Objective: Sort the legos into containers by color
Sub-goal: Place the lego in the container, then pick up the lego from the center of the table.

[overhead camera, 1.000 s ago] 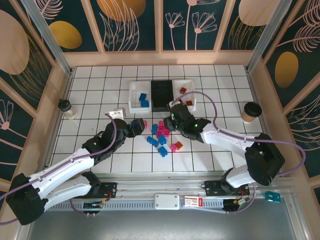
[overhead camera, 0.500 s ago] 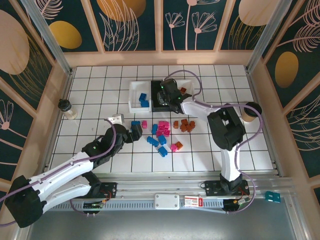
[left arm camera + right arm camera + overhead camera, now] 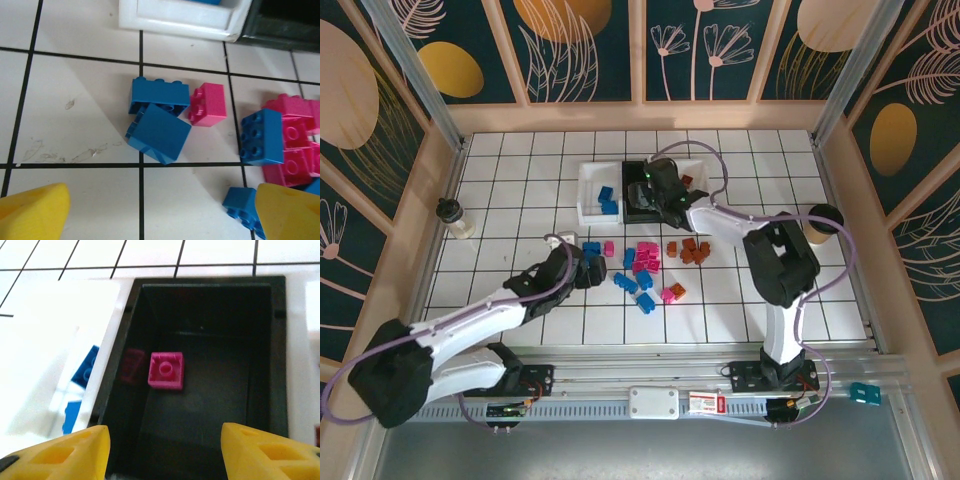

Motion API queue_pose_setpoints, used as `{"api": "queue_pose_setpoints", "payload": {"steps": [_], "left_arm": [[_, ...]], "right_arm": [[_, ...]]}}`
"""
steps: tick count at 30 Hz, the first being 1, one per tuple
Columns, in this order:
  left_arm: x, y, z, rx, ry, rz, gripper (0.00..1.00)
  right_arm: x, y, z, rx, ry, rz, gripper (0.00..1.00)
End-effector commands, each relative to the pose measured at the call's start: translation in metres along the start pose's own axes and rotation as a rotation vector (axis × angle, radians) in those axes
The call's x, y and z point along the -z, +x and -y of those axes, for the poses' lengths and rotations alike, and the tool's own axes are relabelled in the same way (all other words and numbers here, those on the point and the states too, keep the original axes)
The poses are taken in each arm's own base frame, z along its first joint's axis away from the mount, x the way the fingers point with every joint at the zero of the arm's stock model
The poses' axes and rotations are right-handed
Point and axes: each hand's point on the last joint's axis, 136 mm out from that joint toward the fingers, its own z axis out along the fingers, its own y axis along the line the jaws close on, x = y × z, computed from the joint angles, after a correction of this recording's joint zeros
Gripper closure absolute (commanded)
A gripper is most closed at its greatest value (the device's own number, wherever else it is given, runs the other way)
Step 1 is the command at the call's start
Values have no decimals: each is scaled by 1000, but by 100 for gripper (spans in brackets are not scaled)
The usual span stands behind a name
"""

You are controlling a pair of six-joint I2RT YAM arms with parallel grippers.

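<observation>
Loose legos lie mid-table: two blue bricks [image 3: 590, 248] with a pink one [image 3: 609, 247] beside them, a blue and pink pile [image 3: 641, 265], and orange-brown bricks [image 3: 692, 250]. My left gripper [image 3: 582, 268] hovers open just short of the two blue bricks [image 3: 159, 131], its yellow fingertips [image 3: 30, 212] wide apart and empty. My right gripper [image 3: 167, 452] hangs open over the black container [image 3: 265, 365], where one pink brick [image 3: 166, 371] lies on the floor. The left white container [image 3: 586, 190] holds blue bricks [image 3: 607, 200]. The right white container [image 3: 700, 165] holds orange-brown ones.
A paper cup [image 3: 822, 222] with a dark lid stands at the right, near the right arm's elbow. A small capped bottle [image 3: 453, 217] stands at the far left. A pink and an orange brick [image 3: 670, 293] lie nearer the front. Wooden walls ring the tiled table.
My right gripper went from the pile to over the black container and opened; the pink brick now lies inside. My left gripper has dropped closer to the two blue bricks.
</observation>
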Motion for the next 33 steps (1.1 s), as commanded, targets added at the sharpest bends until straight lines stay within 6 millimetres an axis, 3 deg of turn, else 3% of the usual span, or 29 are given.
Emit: {"api": "queue_pose_setpoints", "payload": {"steps": [1,7,11,20,29,33], "left_arm": [[-13,-9,16,-32,45,-15,14],[-45,-15,16,-31,16,-39,17],[-65,-13,4,-38,-63,-69,19],[-86,-5,-8,-57,-134,-89,29],[-77,-2,-5,-48,-95,-95,62],[-54,-3,4,-16,-29,-89,66]], "right_arm": [[28,-10,-11,-28,-51,62,39],[51,2,-6,-48,-68,76,39],[62,0,-2,-47,-61,93,38],[73,-2,5,-47,-50,123,38],[77,-2,10,-56,-43,134,38],[81,0,13,-64,-44,136,38]]}}
